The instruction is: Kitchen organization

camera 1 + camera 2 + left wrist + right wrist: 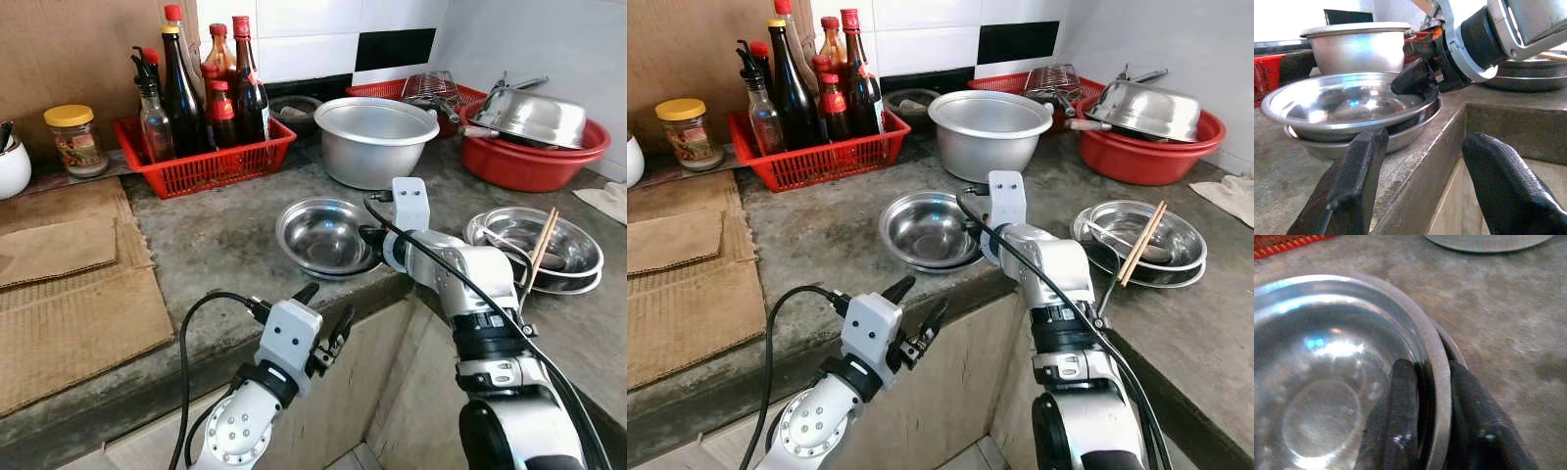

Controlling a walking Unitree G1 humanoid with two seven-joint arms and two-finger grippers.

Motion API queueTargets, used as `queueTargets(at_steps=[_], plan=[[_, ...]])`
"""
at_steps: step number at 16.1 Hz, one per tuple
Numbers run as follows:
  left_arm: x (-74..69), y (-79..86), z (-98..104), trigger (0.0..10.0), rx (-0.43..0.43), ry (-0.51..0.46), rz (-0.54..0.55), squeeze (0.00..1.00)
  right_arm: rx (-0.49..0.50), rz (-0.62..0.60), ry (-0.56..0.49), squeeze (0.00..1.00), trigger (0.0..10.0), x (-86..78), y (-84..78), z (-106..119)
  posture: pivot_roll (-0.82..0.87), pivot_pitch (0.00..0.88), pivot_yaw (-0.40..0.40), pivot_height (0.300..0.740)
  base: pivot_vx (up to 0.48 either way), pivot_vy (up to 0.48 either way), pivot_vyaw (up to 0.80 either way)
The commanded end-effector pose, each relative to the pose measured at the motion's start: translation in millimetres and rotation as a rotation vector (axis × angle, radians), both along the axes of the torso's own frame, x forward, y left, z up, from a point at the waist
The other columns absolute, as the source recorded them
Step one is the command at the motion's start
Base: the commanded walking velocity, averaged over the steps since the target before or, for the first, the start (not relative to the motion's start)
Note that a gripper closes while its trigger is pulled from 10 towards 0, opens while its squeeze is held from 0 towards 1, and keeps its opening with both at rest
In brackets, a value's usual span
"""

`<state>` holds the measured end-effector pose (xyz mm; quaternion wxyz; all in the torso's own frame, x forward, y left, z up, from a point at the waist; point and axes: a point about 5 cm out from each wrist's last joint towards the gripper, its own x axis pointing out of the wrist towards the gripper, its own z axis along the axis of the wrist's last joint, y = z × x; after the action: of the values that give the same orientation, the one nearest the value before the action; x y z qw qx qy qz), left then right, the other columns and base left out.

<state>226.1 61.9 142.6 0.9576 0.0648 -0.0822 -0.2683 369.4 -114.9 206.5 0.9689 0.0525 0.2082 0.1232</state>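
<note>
The left gripper point(326, 311) is held open just off the surface point(225, 245) edge, empty. Beyond it, the steel bowl point(321, 233) rim is pinched by the right gripper point(1426, 396). Sorting is judged barely begun; the plates point(534, 245) and pot point(374, 137) remain unsorted.

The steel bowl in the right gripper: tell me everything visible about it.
The steel bowl is round, shallow and shiny, with a wide flat rim and an empty, reflective inside. It sits upright near the front edge of the grey concrete counter, nested on a second steel dish whose rim shows beneath it. The right gripper pinches its rim, one finger inside, the other outside. The left gripper hovers open just off the counter edge, apart from it.
</note>
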Motion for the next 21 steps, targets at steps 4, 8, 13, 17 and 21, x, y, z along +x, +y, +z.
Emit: queueTargets(at_steps=[4, 8, 13, 17, 21], plan=[[2.8, 0.7, 3.1, 10.0, -0.002, -0.020, 0.015, 0.00, 0.028, -0.015, 0.014, 0.00, 0.0, 2.5, 0.4, 2.3, 0.03, 0.002, -0.087, 0.740, 0.000, 0.000, 0.00], [3.3, 0.4, 3.1, 10.0, -0.008, -0.020, 0.017, 0.00, 0.243, -0.126, -0.115, 0.00, 0.0, 7.2, -2.6, 16.8, 0.03, 0.000, -0.089, 0.740, 0.000, 0.000, 0.00], [3.1, -0.1, 5.3, 10.0, -0.003, -0.035, 0.014, 0.00, 0.372, -0.248, -0.294, 0.00, 0.0, 0.7, -15.1, 35.0, 0.03, 0.000, -0.083, 0.740, 0.000, 0.000, 0.00], [5.4, 1.6, 4.5, 10.0, -0.005, -0.031, 0.012, 0.00, 0.381, -0.262, -0.446, 0.00, 0.0, -23.5, -11.6, 39.5, 0.03, 0.000, -0.067, 0.740, 0.000, 0.000, 0.00], [9.7, 4.8, 8.1, 10.0, -0.001, -0.053, 0.037, 0.00, 0.256, -0.305, -0.683, 0.00, 0.0, -43.6, -22.2, 58.0, 0.03, 0.000, -0.067, 0.740, 0.000, 0.000, 0.00]])
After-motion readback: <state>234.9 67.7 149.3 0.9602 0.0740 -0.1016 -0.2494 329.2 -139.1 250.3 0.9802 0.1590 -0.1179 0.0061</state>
